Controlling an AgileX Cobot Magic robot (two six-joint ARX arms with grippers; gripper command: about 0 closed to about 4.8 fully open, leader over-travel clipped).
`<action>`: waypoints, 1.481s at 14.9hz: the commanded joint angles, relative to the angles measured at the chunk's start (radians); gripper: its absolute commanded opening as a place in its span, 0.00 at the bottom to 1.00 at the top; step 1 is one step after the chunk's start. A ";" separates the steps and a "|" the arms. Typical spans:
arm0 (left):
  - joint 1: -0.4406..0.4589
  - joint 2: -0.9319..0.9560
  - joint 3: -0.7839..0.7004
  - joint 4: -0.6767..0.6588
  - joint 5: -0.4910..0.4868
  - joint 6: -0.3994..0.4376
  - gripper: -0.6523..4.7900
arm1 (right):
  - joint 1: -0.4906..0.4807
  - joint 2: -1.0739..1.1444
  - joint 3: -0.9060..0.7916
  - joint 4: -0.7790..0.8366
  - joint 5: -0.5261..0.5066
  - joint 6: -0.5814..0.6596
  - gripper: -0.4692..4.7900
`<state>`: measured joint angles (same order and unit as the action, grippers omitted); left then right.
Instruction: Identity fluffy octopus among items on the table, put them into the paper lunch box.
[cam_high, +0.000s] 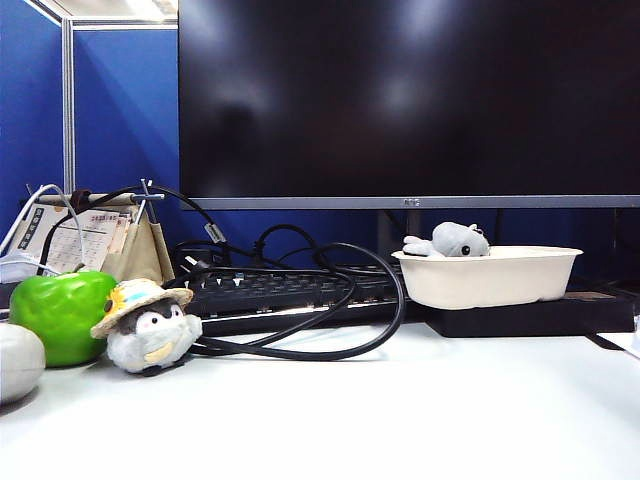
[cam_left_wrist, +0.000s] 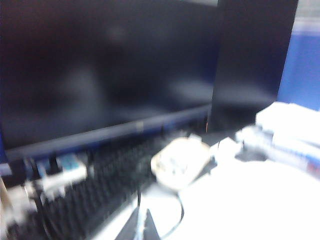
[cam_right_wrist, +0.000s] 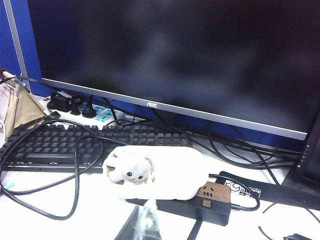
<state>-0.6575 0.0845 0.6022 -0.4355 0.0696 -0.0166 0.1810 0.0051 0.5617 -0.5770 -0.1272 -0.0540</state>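
In the rounded pulp paper lunch box, plush fluffy octopus, left pincer together, right pincer together.

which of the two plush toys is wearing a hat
The penguin plush on the table beside the green apple; the fluffy octopus in the paper lunch box is bareheaded.

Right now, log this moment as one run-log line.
fluffy octopus: in paper lunch box | left pincer: shut, empty | right pincer: shut, empty | penguin plush: on table
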 joint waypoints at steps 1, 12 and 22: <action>0.000 0.001 -0.112 0.106 0.006 -0.003 0.11 | 0.000 -0.002 0.002 0.013 0.002 0.001 0.08; 0.000 0.002 -0.309 0.235 -0.008 -0.025 0.11 | 0.002 -0.002 -0.141 0.131 -0.008 0.037 0.08; 0.001 0.002 -0.465 0.275 -0.122 -0.017 0.11 | 0.001 -0.003 -0.426 0.454 0.041 0.267 0.08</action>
<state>-0.6575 0.0845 0.1440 -0.1730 -0.0399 -0.0383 0.1814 0.0044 0.1486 -0.1699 -0.1001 0.2108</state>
